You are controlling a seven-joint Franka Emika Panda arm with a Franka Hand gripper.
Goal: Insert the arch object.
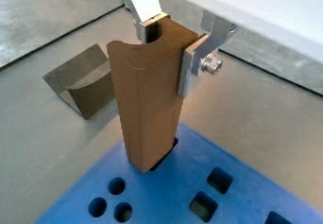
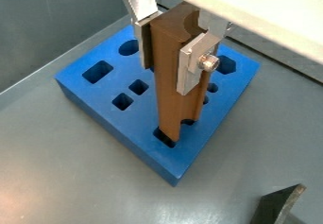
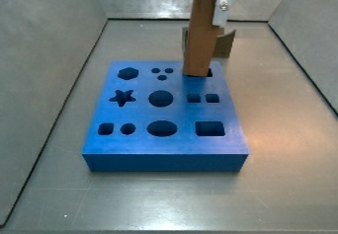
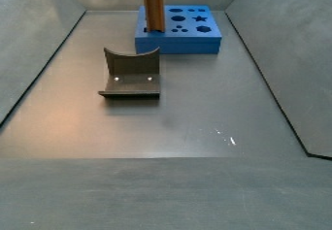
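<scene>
The arch object (image 1: 145,100) is a tall brown wooden bar standing upright. My gripper (image 1: 171,50) is shut on its upper part, one silver finger (image 1: 192,69) on each side. The bar's lower end is over a slot near the edge of the blue board (image 2: 108,100). In a wrist view the gripper (image 2: 167,46) clamps the bar (image 2: 168,91) the same way. In both side views the bar (image 3: 201,36) (image 4: 153,6) rises above the board (image 3: 132,144) (image 4: 195,42). The gripper (image 3: 219,26) shows at its top.
A squat dark grey block with a curved hollow (image 4: 130,76) lies on the grey floor away from the board, also in both wrist views (image 1: 82,81) (image 2: 284,207). The board has several other shaped holes (image 3: 161,99). Grey walls (image 4: 39,40) enclose the floor.
</scene>
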